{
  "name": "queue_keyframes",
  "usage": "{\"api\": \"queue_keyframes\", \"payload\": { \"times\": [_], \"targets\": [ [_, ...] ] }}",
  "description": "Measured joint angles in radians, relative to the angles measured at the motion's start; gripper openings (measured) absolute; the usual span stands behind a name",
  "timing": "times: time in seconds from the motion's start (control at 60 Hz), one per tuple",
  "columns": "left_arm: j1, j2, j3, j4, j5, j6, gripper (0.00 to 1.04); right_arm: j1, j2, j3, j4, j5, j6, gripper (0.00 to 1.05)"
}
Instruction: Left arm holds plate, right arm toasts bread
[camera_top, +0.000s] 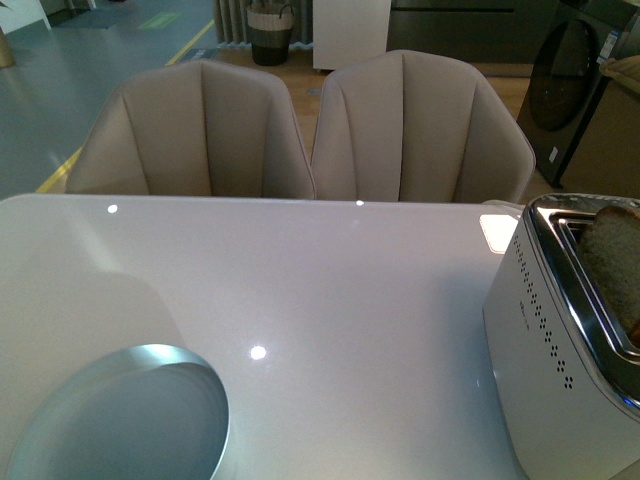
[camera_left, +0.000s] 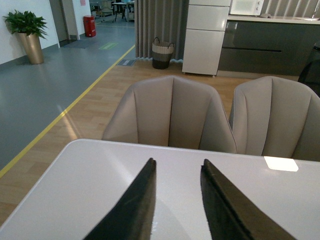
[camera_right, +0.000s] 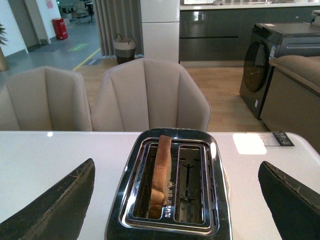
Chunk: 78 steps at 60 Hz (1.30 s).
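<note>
You see the bread (camera_right: 159, 175) standing in the toaster (camera_right: 172, 222), the plate (camera_top: 125, 415) on the table (camera_top: 330, 290), and both the left gripper (camera_left: 177, 200) and right gripper (camera_right: 175, 195) spread open, empty.

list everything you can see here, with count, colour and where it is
plate: 1, pale blue-grey, near left part of table
toaster: 1, silver, two slots, right side of table
bread: 1 slice, light brown, standing in one toaster slot
table: 1, glossy white
chairs: 2, beige, behind the table
basket: 1, dark and tan, on floor beyond chairs
washing machine: 1, dark, far right
left gripper: black jaws apart, nothing between, above table
right gripper: black jaws wide apart, over toaster
</note>
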Motion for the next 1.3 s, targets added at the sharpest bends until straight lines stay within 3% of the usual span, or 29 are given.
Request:
{"api": "queue_keyframes", "payload": {
  "times": [0.1, 0.283, 0.4, 0.883, 1.3],
  "targets": [
    [0.02, -0.063, -0.023, -0.033, 0.025, 0.003, 0.03, 0.0, 0.0, 0.0, 0.0, 0.0, 0.0, 0.96],
    [0.127, -0.199, -0.066, -0.129, 0.118, 0.008, 0.03, 0.0, 0.0, 0.0, 0.0, 0.0, 0.0, 0.96],
    [0.128, -0.243, -0.109, -0.12, 0.129, 0.008, 0.03, 0.0, 0.0, 0.0, 0.0, 0.0, 0.0, 0.96],
    [0.129, -0.508, -0.109, -0.375, 0.129, 0.008, 0.03, 0.0, 0.0, 0.0, 0.0, 0.0, 0.0, 0.96],
    [0.129, -0.637, -0.109, -0.502, 0.129, 0.008, 0.03, 0.0, 0.0, 0.0, 0.0, 0.0, 0.0, 0.96]
  ]
}}
